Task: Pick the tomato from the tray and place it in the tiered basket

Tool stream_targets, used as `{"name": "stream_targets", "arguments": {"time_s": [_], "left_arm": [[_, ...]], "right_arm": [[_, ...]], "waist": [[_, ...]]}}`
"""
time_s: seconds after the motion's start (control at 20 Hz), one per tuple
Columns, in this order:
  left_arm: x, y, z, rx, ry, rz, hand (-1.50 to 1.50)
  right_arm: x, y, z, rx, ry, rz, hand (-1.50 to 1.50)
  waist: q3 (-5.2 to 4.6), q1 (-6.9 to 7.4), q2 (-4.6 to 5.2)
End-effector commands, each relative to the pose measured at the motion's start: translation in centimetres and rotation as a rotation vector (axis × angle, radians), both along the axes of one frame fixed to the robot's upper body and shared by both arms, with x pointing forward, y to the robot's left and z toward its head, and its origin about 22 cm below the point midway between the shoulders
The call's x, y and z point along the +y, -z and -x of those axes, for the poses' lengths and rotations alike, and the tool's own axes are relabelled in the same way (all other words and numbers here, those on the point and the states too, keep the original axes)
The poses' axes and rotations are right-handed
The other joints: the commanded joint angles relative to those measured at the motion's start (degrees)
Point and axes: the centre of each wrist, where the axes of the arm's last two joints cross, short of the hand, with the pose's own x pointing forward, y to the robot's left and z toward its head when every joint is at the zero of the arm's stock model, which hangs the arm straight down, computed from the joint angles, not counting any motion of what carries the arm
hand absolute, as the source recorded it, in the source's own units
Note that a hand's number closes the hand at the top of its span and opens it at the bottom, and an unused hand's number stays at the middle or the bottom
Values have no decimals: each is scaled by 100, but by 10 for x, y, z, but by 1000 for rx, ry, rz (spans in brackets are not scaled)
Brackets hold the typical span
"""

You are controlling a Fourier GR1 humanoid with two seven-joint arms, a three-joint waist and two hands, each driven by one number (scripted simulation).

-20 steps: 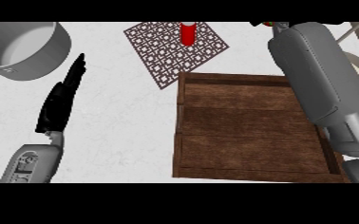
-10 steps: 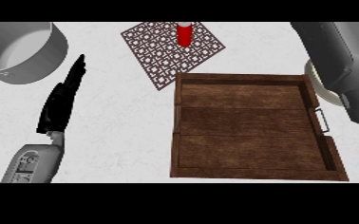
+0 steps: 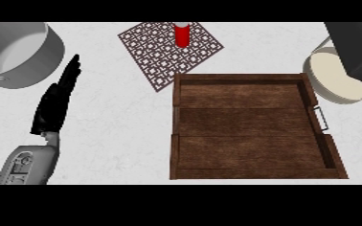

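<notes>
One thing is missing from the head view: no tomato is showing anywhere, and the tiered basket is showing only in part. The wooden tray (image 3: 175,124) is lying bare inside, so the fruit is either out of frame or hidden, and I cannot tell which. The left hand (image 3: 58,100) is resting at the view's left, fingers straight and held together, touching nothing. Of the right arm only the grey forearm (image 3: 346,43) is showing, in the upper right corner; its hand is lying outside the picture, so whether it is holding the tomato cannot be told.

The risk, as I am judging it, is sitting on that unseen side. If the right hand is carrying the tomato, a release made without the basket fully in view could be landing it on the counter and not in the basket's cream tier (image 3: 331,76) under the forearm (that tier is just beside the tray's right edge). A low sweep could also be knocking over the red cylinder (image 3: 182,36) standing upright on the patterned mat (image 3: 152,52)
</notes>
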Motion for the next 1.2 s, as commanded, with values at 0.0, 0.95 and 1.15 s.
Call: {"name": "stream_targets", "arguments": {"time_s": [0.0,0.95,1.15], "left_arm": [[13,-10,0,-15,-19,-22,0],[14,2,-2,8,-62,10,0],[14,11,15,-9,-35,-13,0]], "right_arm": [[-34,-11,0,43,102,-20,150],[-119,21,12,344,200,126,150],[-148,70,21,290,164,21,150]], "waist": [[4,-7,-5],[5,-256,-80],[11,-209,-60]]}}
